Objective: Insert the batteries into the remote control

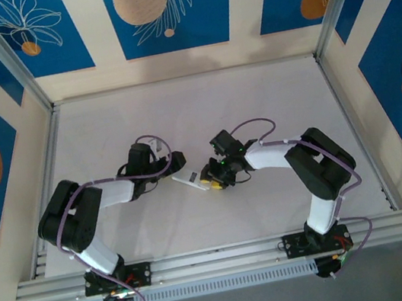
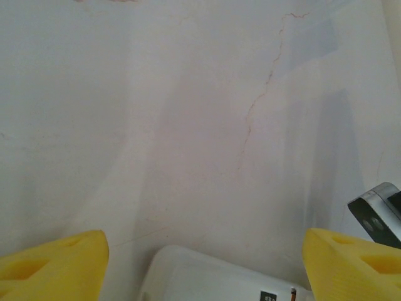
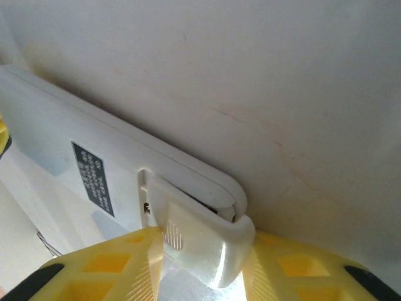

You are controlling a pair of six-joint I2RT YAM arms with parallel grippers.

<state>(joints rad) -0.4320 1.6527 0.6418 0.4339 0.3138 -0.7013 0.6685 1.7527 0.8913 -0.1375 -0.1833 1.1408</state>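
- Right gripper (image 3: pixel 203 239): jaws narrow, the yellow fingers (image 3: pixel 119 266) pressed against both sides of the battery cover (image 3: pixel 197 248). The cover sits ajar at the near end of the remote control (image 3: pixel 62 132).
- Beyond those jaws the remote's white body runs off to the left, with a dark label (image 3: pixel 93 179) on its face.
- Left gripper (image 2: pixel 203 244): jaws wide. The remote's rounded end lies midway between them and touches neither finger.
- Past the left jaws is the pale table (image 2: pixel 125 94), with a thin crack (image 2: pixel 260 103).
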